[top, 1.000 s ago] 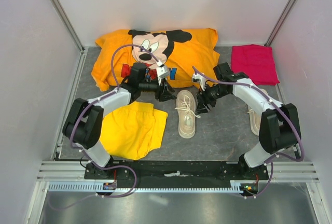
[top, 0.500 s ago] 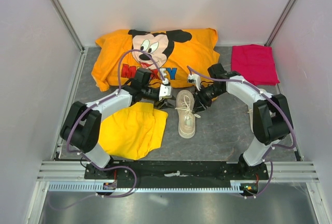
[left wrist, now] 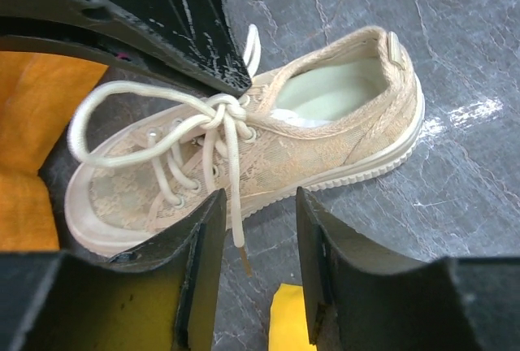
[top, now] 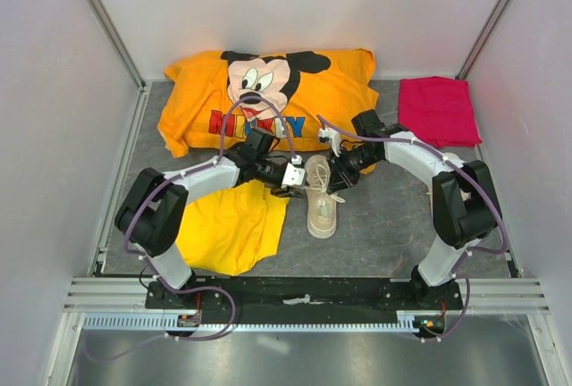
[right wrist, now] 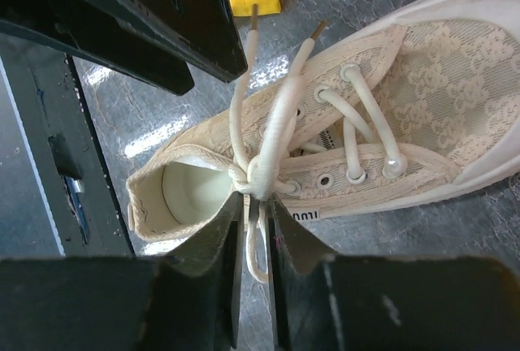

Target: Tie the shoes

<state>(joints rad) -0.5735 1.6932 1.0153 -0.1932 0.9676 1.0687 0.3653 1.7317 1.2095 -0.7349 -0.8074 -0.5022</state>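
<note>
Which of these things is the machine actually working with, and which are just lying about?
In the job: cream shoe; its white laces.
Lying about: orange Mickey shirt; yellow shorts; folded red cloth.

Bright, even light from above, with soft shadows. White glare patches on the table in both wrist views. Shoe and lace sharp; near fingers dark and slightly soft. Top view crisp, walls leaning outward
</note>
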